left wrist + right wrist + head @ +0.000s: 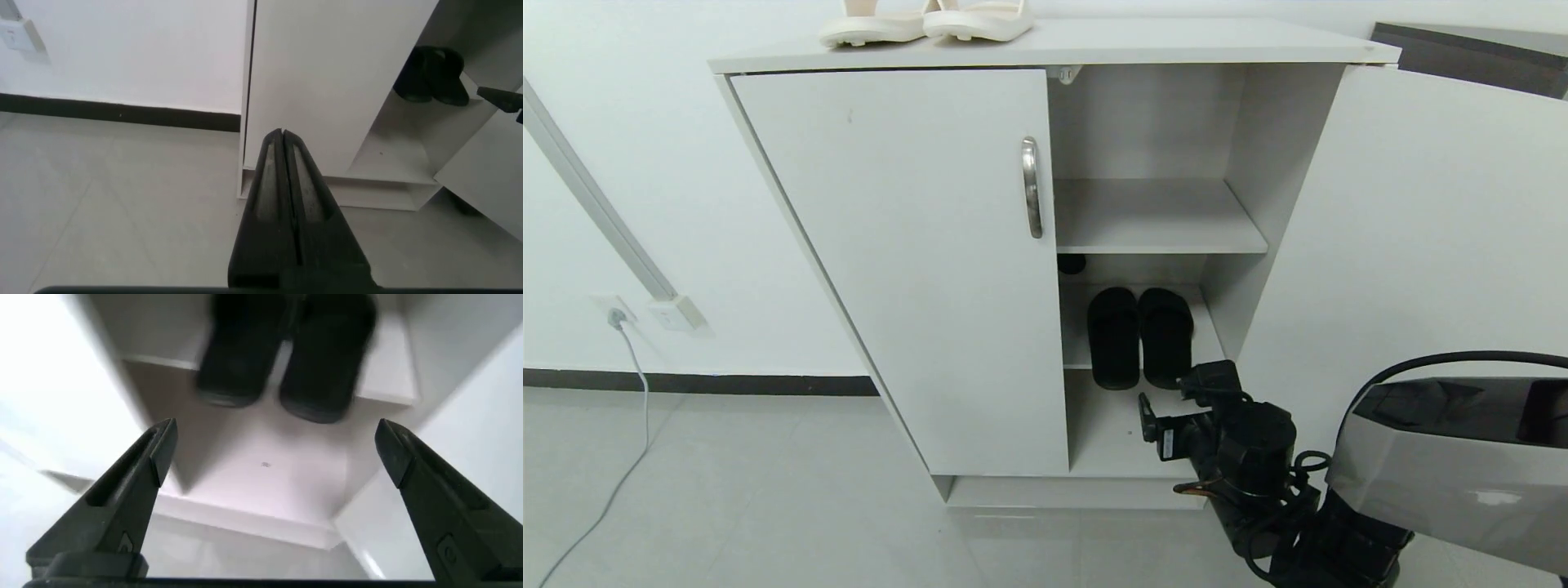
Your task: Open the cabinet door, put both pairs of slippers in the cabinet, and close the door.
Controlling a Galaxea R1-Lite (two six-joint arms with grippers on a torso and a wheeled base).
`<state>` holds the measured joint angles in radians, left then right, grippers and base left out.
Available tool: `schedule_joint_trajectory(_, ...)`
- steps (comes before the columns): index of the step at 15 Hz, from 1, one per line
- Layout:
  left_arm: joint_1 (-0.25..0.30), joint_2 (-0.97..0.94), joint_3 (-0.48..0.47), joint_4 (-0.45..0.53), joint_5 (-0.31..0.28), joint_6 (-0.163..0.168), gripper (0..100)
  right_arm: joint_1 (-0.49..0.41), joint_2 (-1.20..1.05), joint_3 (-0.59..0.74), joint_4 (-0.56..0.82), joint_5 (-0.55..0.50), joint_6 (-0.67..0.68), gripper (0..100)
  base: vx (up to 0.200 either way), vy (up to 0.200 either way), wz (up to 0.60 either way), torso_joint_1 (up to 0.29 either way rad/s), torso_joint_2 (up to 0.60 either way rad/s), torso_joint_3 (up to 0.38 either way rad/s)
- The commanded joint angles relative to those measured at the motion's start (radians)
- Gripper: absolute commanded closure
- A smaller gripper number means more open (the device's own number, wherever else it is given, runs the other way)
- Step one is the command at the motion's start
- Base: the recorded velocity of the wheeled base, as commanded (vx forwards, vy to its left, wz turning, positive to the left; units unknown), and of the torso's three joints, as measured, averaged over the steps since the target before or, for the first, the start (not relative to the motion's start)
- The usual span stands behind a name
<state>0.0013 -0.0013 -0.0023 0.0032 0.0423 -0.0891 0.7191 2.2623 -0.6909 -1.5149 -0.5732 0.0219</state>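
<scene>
Atop the cabinet [1176, 42], head view, sit cream slippers [927, 23]; black slippers [1139, 336] shelved.

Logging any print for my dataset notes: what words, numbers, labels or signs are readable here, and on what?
No text is readable.
Small white sticker by the right gripper: too small to read.
Cabinet, black slippers, cream slippers, wall socket: no print seen.

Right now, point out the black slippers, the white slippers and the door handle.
black slippers [1114, 331]: head view, upper of one slipper.
white slippers [976, 24]: head view, sole edge of one slipper.
door handle [1031, 188]: head view, middle of the bar.
</scene>
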Motion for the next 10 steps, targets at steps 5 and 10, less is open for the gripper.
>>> schedule_joint_trajectory(5, 0.000, 0.001, -0.001, 0.000, -0.006, 0.000, 100, -0.003, 0.005, -0.015, 0.007, 0.001, -0.005, 0, 0.000, 0.000, 0.00, 0.000, 0.00, 0.000)
schedule_joint_trajectory(10, 0.000, 0.001, -0.001, 0.001, -0.006, 0.000, 100, -0.001, 0.005, -0.013, 0.005, 0.001, -0.017, 0, 0.000, 0.000, 0.00, 0.001, 0.00, 0.081)
